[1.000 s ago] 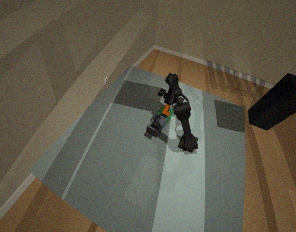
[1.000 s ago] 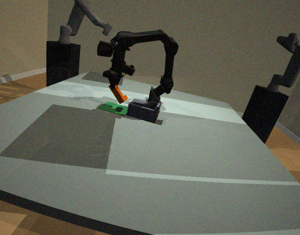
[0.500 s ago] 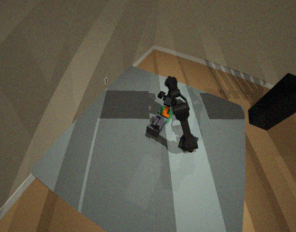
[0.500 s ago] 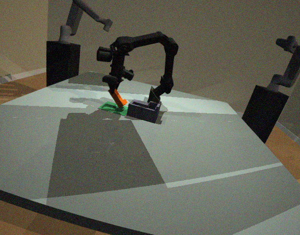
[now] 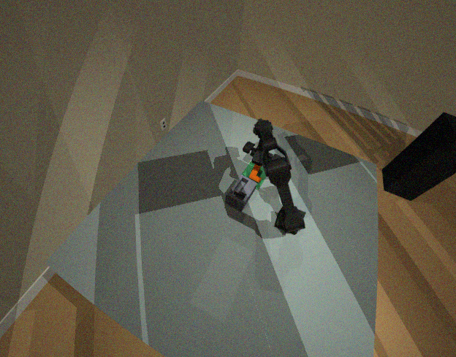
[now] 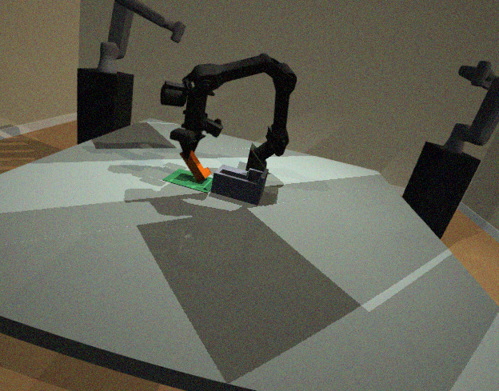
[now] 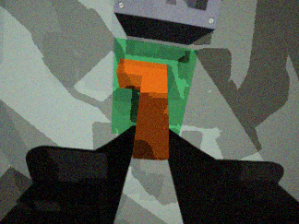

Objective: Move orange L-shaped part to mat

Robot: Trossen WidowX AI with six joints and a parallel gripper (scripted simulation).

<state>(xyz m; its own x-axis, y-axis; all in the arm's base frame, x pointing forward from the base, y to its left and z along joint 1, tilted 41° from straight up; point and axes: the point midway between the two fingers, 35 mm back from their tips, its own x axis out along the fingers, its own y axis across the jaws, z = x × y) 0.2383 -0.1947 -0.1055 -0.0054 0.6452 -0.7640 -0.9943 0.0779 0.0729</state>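
My gripper [image 7: 150, 131] [image 6: 188, 147] is shut on the straight end of the orange L-shaped part [image 7: 149, 104] [image 6: 195, 165] [image 5: 256, 173]. The part hangs tilted, its L-shaped end low over the green mat [image 7: 182, 83] [image 6: 182, 177] [image 5: 247, 170]; I cannot tell whether that end touches the mat. The grey tray [image 7: 161, 5] [image 6: 238, 184] [image 5: 240, 190] stands right beside the mat, and its pocket looks empty.
The arm's base [image 5: 289, 220] stands on the table near the tray. Two black pedestals [image 6: 102, 101] [image 6: 439, 186] with moving grey arms stand beside the table. A black box [image 5: 424, 156] sits on the wooden floor.
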